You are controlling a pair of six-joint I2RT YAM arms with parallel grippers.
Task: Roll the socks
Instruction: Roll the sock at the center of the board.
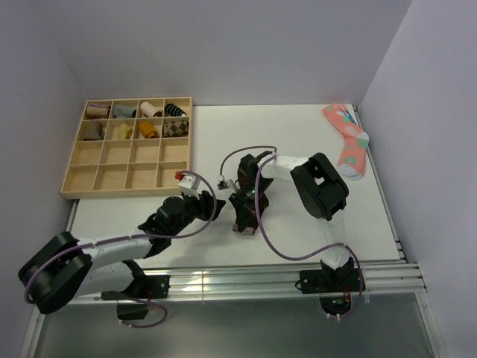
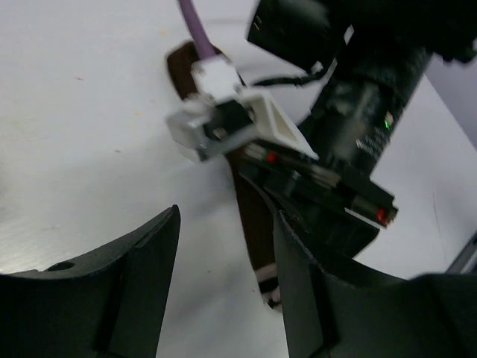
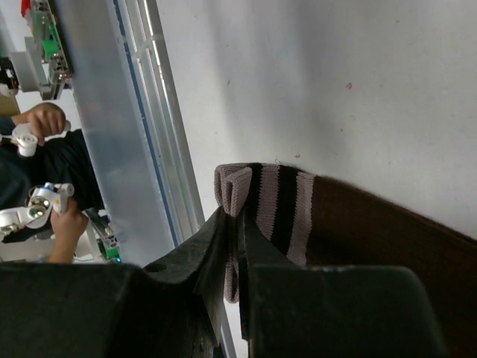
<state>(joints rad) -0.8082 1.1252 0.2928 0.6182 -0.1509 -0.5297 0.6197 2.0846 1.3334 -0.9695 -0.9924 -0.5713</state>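
Note:
The dark brown sock (image 1: 245, 221) lies flat mid-table, its pale-striped cuff toward the near edge. My right gripper (image 1: 244, 209) stands over it. In the right wrist view the right gripper (image 3: 238, 224) is shut on the folded cuff edge of the sock (image 3: 358, 224), which is pinched between its fingers. My left gripper (image 1: 217, 209) is just left of the sock, open and empty. In the left wrist view the left gripper (image 2: 227, 224) shows bare table between its jaws. There the sock (image 2: 257, 224) runs along the right finger (image 2: 302, 298), partly hidden by the right arm.
A wooden divided tray (image 1: 100, 175) with small sock bundles in its top rows sits at the back left. A pink dotted sock (image 1: 346, 142) lies at the back right by the wall. A metal rail (image 1: 283, 272) runs along the near table edge.

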